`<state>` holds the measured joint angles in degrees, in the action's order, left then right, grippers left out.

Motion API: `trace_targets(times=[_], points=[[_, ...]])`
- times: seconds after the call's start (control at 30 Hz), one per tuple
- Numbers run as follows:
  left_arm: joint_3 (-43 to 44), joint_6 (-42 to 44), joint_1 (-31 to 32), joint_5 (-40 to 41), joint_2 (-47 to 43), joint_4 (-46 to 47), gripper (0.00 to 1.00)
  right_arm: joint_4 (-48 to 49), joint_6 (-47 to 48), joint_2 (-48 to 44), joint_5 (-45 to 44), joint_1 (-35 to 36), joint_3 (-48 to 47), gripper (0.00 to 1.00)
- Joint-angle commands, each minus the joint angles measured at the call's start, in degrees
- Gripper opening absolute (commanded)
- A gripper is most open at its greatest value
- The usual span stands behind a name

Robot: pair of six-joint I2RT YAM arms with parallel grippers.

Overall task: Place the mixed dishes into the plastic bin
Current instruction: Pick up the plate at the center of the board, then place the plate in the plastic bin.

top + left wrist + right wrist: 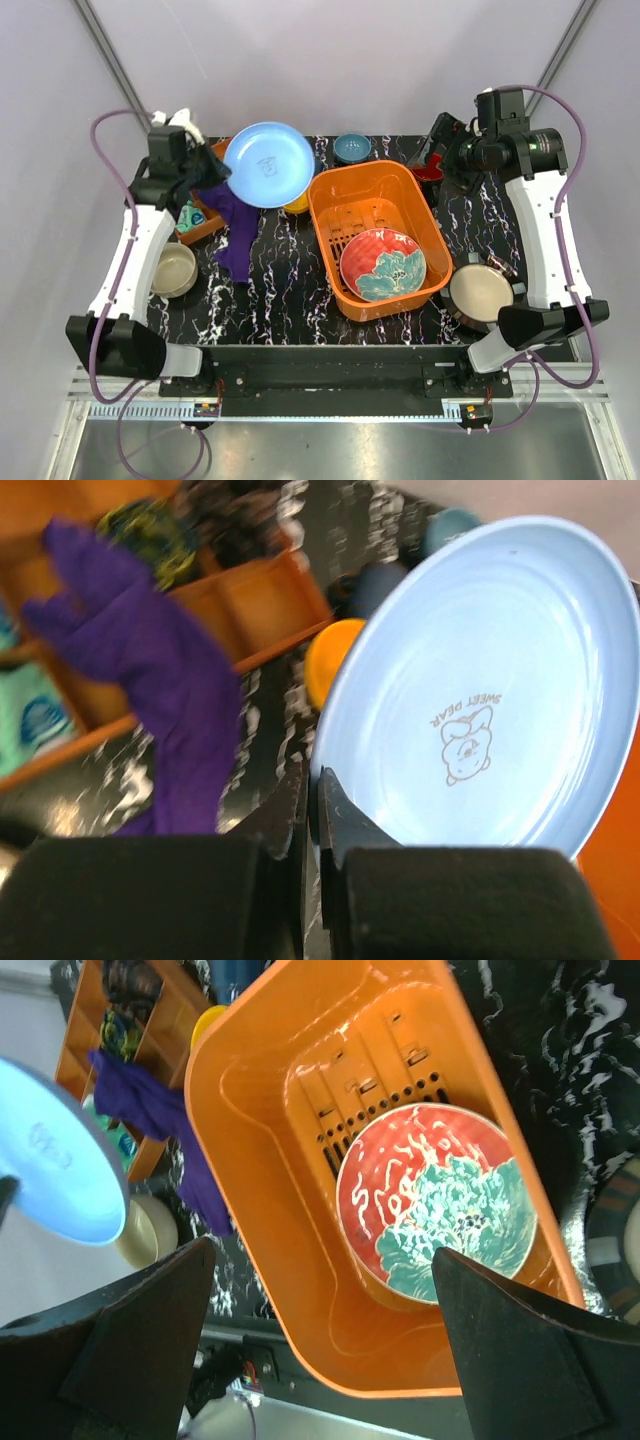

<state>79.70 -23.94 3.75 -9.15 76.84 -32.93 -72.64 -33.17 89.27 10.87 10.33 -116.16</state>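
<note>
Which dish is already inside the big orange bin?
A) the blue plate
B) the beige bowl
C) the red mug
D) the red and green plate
D: the red and green plate lies on the bottom of the orange bin, while the blue plate is held up in the air by the left gripper, outside the bin.

Left part of the table (280, 290) (black w/ white marbling): you've got a brown-orange compartment tray (205, 229). A purple cloth (238, 235) drapes from the tray over its near wall & down onto the table. A teal fabric item sits in a compartment just left of the cloth. A farther compartment holds a blurry green-yellow item (150, 528), can't ID.
</note>
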Motion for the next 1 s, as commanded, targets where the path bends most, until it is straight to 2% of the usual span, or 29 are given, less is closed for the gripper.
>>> trace_targets(times=[0.0, 0.17, 0.3, 0.47, 0.77, 0.97], points=[[11.3, 2.1, 7.9, 0.1, 6.2, 0.2, 0.00, 1.1, -2.2, -1.9, -7.3, 0.2, -3.1, 1.00], [18.7, 5.0, 15.4, -1.3, 13.0, -1.7, 0.00, 0.9, -3.2, -3.9, -10.5, -0.1, -2.4, 1.00], [20.1, 7.3, 22.2, 0.0, 17.1, -3.3, 0.00, 0.9, -3.3, -6.2, -10.6, -1.6, -0.6, 1.00], [18.2, 8.7, 25.3, 0.4, 19.6, -3.7, 0.00, 0.9, -3.5, -8.0, -10.6, -2.3, 1.9, 1.00], [13.7, 9.6, 34.4, 2.4, 24.1, -3.0, 0.00, 1.3, -3.2, -8.9, -8.5, -3.0, 4.2, 1.00], [7.0, 7.1, 35.3, 1.7, 24.3, 1.4, 0.00, 1.2, -2.1, -8.6, -6.8, -3.1, 4.3, 1.00]])
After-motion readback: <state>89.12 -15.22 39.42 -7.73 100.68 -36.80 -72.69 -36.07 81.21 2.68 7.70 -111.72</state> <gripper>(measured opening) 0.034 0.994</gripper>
